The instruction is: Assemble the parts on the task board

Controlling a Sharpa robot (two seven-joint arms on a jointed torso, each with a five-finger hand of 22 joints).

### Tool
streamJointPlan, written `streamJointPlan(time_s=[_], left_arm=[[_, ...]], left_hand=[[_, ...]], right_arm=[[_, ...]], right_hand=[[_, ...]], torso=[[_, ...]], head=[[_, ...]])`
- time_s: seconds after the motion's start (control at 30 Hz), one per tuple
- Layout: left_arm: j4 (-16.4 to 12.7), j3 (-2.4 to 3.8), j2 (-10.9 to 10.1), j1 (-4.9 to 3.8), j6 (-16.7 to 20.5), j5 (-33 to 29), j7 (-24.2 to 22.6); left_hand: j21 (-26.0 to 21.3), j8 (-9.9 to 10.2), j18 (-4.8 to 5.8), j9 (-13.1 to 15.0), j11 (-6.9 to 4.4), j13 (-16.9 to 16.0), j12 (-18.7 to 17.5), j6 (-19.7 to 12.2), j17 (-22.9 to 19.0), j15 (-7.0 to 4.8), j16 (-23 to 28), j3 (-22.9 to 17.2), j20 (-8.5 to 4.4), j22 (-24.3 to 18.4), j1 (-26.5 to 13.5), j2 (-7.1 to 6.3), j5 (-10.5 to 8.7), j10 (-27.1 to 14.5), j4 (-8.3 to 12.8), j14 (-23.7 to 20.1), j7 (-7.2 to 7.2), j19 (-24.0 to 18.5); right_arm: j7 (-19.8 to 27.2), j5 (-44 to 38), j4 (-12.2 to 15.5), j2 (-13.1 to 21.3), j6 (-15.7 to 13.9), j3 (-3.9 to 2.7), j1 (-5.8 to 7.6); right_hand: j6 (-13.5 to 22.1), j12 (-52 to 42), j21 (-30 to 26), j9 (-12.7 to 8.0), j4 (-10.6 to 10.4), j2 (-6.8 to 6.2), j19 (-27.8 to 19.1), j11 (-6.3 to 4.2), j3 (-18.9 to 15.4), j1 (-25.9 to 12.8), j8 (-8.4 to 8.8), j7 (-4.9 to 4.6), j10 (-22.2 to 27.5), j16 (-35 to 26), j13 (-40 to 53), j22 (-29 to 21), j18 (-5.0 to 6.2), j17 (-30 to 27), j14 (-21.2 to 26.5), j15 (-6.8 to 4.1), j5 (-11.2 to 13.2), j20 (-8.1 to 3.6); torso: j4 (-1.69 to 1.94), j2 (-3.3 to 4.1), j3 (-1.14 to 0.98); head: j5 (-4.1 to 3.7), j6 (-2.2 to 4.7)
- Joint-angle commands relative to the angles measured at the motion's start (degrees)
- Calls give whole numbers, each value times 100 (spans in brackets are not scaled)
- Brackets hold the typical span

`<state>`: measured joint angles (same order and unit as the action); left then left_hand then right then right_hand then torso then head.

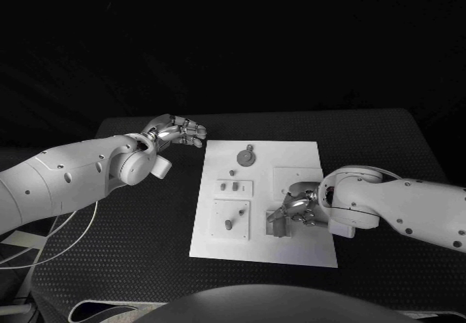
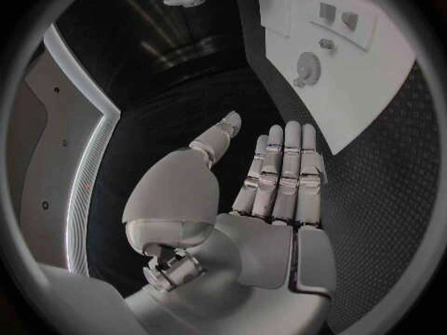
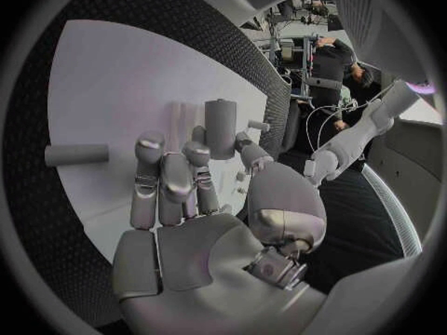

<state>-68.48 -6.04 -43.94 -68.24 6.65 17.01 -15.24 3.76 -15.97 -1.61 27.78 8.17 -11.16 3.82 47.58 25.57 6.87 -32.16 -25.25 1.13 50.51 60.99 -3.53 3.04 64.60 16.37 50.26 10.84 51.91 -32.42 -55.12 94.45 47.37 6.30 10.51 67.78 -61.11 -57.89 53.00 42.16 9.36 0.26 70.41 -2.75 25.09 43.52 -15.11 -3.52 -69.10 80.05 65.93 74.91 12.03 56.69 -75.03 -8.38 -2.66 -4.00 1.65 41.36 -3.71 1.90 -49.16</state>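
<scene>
Task board [image 1: 291, 249] mid-table [image 1: 126, 256]; left hand [image 1: 178, 130] beside board's far-left corner; right hand [image 1: 296, 208] over board's near-right part.

You will find no legible text, label, brand, number or sign in any view — not on the flat white rectangular task board [image 1: 264, 202], nor on the small grey parts [image 1: 246, 157] standing on it, nor on the black textured table [image 1: 145, 222].
</scene>
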Motion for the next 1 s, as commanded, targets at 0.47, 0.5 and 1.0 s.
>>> streamJointPlan(time_s=[0.47,0.5,1.0], left_arm=[[-15,4,5,-8,-82,-28,-27],[-15,4,5,-8,-82,-28,-27],[-21,4,-2,-8,-85,-28,-26]], left_hand=[[28,-32,-64,-8,11,8,11,-6,16,14,29,36,23,-9,6,-3,-11,-15,1,36,16,5],[28,-32,-64,-8,11,8,11,-6,16,14,30,36,23,-9,6,-3,-11,-16,1,36,16,5],[29,-33,-64,-9,11,10,12,-7,26,14,37,36,23,-12,5,-2,-11,-16,0,38,17,5]], right_arm=[[39,-74,-24,15,-218,7,-12],[39,-74,-29,15,-219,7,-12],[13,-37,-46,1,-83,7,-12]], right_hand=[[-62,6,24,8,615,-30,33,-5,722,-115,18,-6,-45,34,-8,85,297,13,-1,-45,-13,0],[-62,6,25,8,612,-32,33,-5,724,-120,19,-6,-46,32,-8,85,297,4,2,-45,-13,-1],[-61,8,25,9,599,-67,36,-6,742,-152,29,-5,-45,31,-7,84,297,-10,7,-47,-13,-6]], torso=[[1,0,2],[0,1,4],[-2,0,6]], head=[[3,4],[6,3],[4,-3]])
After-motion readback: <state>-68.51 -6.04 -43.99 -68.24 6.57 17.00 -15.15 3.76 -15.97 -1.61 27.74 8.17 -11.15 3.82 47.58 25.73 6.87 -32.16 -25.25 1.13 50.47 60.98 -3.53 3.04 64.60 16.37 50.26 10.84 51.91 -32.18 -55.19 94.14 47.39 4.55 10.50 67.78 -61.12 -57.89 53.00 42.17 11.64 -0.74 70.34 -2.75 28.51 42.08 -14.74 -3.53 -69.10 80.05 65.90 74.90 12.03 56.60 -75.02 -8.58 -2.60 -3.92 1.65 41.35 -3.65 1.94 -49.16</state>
